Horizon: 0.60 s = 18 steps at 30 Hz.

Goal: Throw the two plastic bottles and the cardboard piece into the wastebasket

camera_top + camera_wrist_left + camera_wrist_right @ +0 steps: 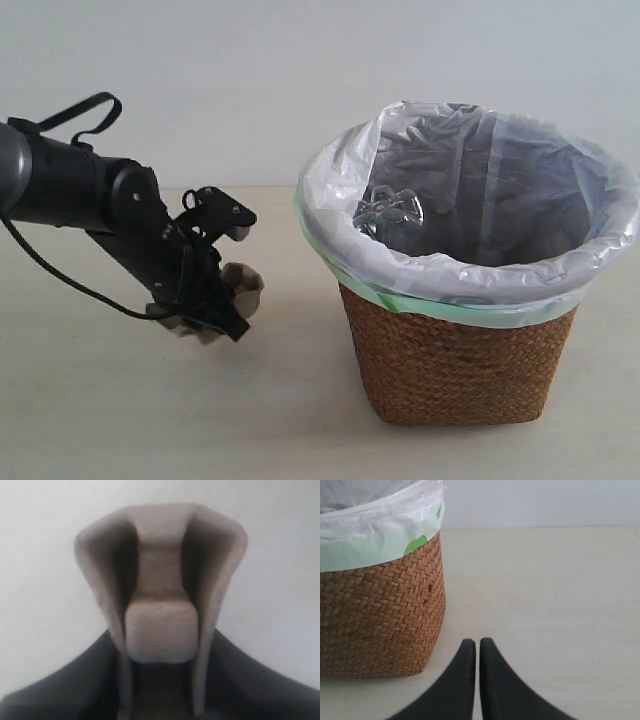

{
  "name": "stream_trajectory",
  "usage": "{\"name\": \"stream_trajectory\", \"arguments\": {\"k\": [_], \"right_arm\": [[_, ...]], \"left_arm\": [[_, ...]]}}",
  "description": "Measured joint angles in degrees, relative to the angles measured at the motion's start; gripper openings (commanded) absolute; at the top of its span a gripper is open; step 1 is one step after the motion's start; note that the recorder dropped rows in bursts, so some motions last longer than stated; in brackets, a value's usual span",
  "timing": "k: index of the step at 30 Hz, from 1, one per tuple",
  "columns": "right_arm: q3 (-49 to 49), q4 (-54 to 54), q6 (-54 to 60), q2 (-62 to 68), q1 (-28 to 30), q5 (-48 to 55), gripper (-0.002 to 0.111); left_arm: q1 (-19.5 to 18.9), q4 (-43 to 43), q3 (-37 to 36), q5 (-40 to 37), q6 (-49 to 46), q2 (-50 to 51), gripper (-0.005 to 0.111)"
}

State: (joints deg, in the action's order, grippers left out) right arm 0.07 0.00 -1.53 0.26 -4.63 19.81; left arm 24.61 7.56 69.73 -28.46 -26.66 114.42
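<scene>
My left gripper [218, 312] is shut on the cardboard piece [238, 287], a grey-brown pulp tray held just above the table, left of the wastebasket [460, 350]. Up close, the cardboard piece [160, 610] fills the left wrist view, clamped between the dark fingers [65, 685]. The wicker wastebasket has a white bag liner [340, 170], and a clear plastic bottle [388, 212] lies inside it; I cannot see caps or labels, and a second bottle is not visible. My right gripper [478, 642] is shut and empty, well above the table beside the wastebasket [380, 625]. It is out of the exterior view.
The pale table [280, 420] stretches in front of and left of the basket. A plain white wall [250, 80] stands behind. A black cable [60, 270] hangs under the left arm.
</scene>
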Motion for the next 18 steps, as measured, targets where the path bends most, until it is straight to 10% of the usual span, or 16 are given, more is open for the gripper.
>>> {"name": "stream_trajectory", "arguments": {"k": [8, 18], "right_arm": [[0.0, 0.0, 0.0, 0.0, 0.0, 0.0, 0.0], [0.0, 0.0, 0.0, 0.0, 0.0, 0.0, 0.0]], "left_arm": [[-3.02, -16.39, 0.0, -2.04, 13.51, -14.19, 0.004], [-12.81, -63.57, 0.11, -26.02, 44.14, -30.54, 0.004]]}}
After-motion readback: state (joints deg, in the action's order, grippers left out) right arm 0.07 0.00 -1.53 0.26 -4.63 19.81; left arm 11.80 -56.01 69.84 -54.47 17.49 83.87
